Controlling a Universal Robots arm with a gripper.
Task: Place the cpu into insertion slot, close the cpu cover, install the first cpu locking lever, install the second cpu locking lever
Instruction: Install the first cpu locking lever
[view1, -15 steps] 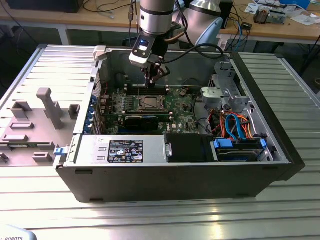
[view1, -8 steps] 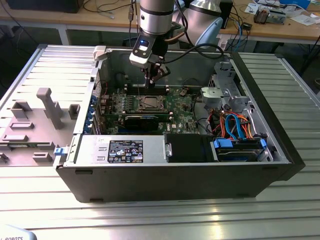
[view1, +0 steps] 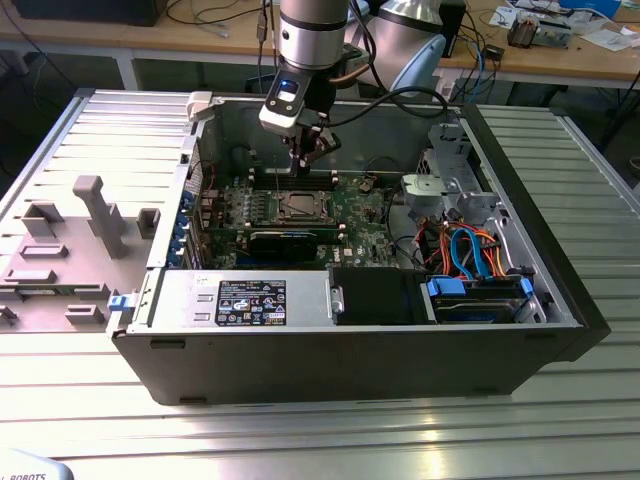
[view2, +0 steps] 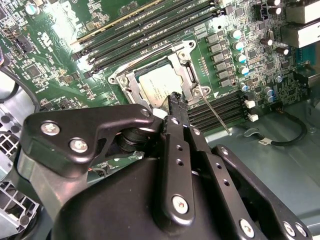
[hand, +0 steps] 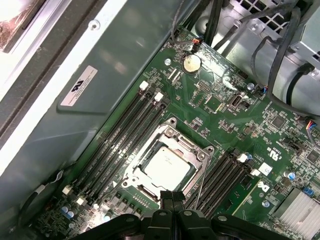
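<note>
Black label (view1: 252, 302) on the power supply housing (view1: 185, 298): white print, too small to read. White sticker (hand: 80, 86) on the grey case wall (hand: 127, 70): dark mark plus fine lines, illegible. Faint print on the cpu (view2: 159, 89) and white markings on the motherboard (hand: 225, 120): unreadable.

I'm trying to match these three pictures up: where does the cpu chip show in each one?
Exterior view: the cpu sits mid-motherboard in the open case, under the fingers.
Second wrist view: the grey square framed by the silvery cpu cover, just past the fingers.
First wrist view: the same framed square, just past the fingers.
Shared landmark: the long black memory slots alongside it.
</note>
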